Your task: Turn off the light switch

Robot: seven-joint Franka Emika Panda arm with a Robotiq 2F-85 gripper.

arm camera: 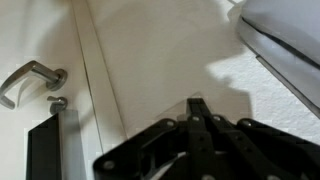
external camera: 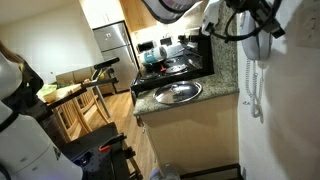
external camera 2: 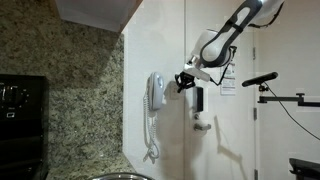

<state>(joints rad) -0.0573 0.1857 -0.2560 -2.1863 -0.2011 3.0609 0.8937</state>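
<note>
My gripper point(arm camera: 197, 106) is shut, its black fingers meeting in a point that is at or almost at the white wall. In an exterior view the gripper point(external camera 2: 185, 79) is on the wall strip between the white wall telephone point(external camera 2: 155, 93) and the door frame. The light switch does not show plainly in any view; it seems hidden behind the fingers. The wrist view shows only a faint pale patch at the fingertips. The telephone's edge shows at the upper right of the wrist view point(arm camera: 285, 40).
A door with a metal lever handle point(arm camera: 30, 78) and a black panel point(external camera 2: 198, 98) lies beside the gripper. The telephone's coiled cord point(external camera 2: 150, 148) hangs down. A granite counter with a steel pot lid point(external camera: 178, 92) and a stove point(external camera: 170, 62) stand below.
</note>
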